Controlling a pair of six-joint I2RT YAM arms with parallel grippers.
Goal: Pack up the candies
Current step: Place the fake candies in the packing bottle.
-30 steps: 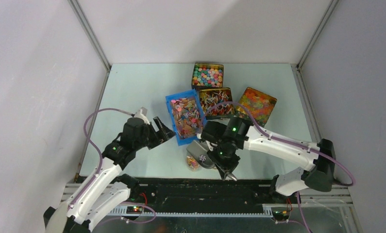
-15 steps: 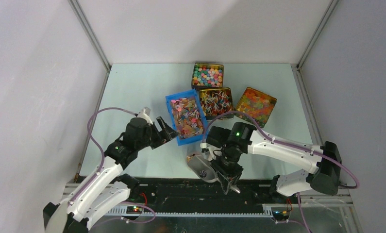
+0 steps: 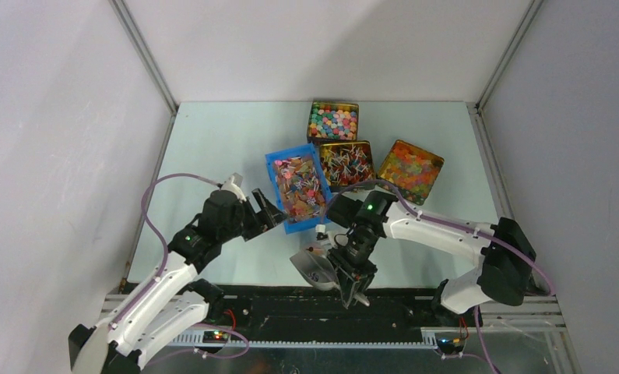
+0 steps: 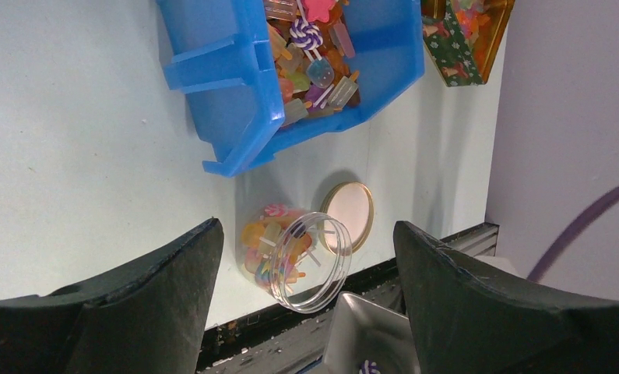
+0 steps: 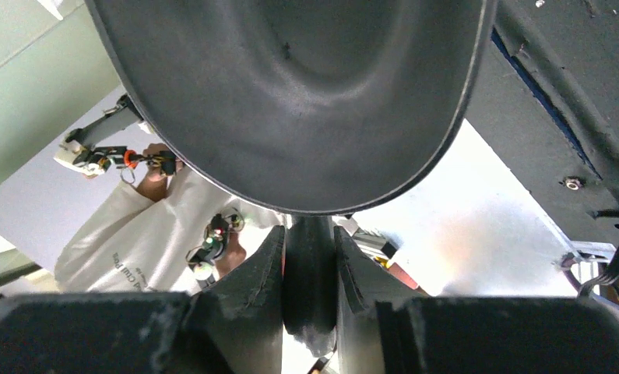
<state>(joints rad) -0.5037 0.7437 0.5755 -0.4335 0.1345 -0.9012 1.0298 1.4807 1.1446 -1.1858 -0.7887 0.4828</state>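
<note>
Altogether three tins (image 3: 333,104), one bin (image 3: 277,195), jar (image 4: 269,257), scoop (image 5: 306,101)

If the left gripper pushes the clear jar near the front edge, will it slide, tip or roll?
The jar looks like thin clear plastic and holds few candies, so it is probably light and would slide easily. Its lid lies beside it, so tipping could spill them. Its round wall suggests rolling if knocked over.

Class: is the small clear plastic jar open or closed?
Open. The small clear plastic jar has an uncovered mouth, and its round gold lid lies beside it.
</note>
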